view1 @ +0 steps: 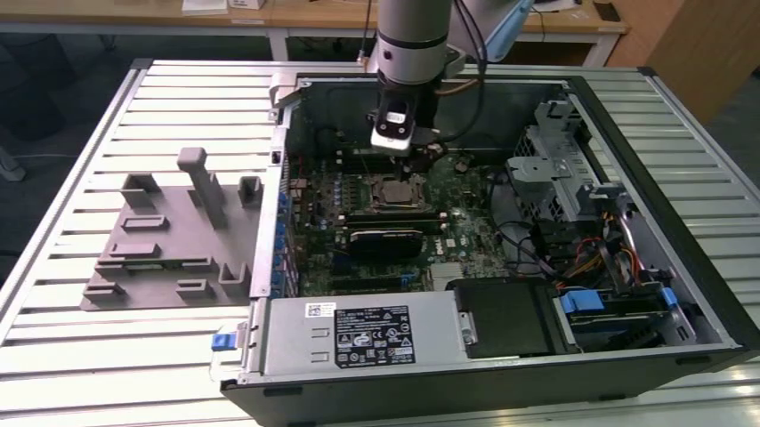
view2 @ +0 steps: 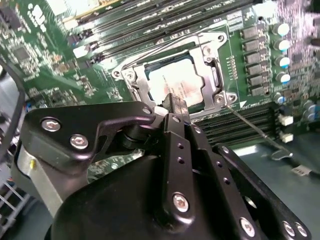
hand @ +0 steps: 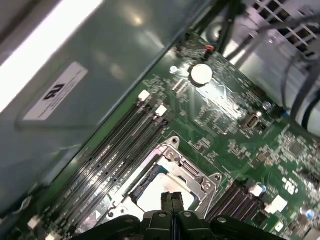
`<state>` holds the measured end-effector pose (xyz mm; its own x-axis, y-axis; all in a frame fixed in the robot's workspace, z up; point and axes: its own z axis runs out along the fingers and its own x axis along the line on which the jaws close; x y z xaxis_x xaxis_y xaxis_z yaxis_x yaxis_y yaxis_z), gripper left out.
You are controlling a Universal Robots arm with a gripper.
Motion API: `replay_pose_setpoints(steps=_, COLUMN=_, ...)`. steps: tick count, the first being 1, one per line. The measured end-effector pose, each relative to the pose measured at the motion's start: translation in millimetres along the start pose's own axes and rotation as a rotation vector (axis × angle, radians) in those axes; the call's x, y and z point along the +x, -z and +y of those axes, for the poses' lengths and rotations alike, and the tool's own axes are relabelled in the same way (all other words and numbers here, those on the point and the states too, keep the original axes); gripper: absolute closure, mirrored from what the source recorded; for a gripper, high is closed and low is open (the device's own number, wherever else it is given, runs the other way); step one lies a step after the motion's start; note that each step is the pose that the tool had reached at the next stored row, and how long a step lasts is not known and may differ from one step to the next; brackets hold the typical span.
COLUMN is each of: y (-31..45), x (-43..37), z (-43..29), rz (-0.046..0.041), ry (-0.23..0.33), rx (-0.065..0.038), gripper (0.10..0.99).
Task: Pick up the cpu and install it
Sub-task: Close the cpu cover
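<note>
exterior view: the arm reaches down into the open computer case (view1: 713, 298), and the gripper (view1: 407, 158) hangs low over the socket in the middle of the motherboard (view1: 464, 236).
cpu place: the cpu (view2: 170, 82) lies inside the socket, ringed by the metal socket frame (view2: 131, 75). the grey tray (view1: 166, 240) sits outside the case, well apart, on the exterior view's left.
tool: in both wrist views the fingers (hand: 167, 200) are pressed together with nothing between them, tips just above the frame's edge and beside the chip.
step in hand: judged, the chip is already set down, and the work stands at seating or securing it. i cannot tell whether the thin lever (view2: 255, 129) is latched.
next move calls for: judged, a clean path straight up or down. a sideways drag could catch the frame or nudge the chip.
cpu facing: flat, pale metal top upward toward the gripper.
long axis: none worth naming, since it is square. its edges run parallel to the frame and to the memory slots (hand: 120, 140).
</note>
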<state>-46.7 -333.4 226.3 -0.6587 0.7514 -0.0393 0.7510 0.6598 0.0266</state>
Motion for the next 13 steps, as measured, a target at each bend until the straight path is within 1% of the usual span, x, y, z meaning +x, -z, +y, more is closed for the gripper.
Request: replay_pose_setpoints(steps=13, y=-0.1, x=0.2, z=-0.2, rz=0.0041, ry=0.215, rx=-0.007, gripper=0.980)
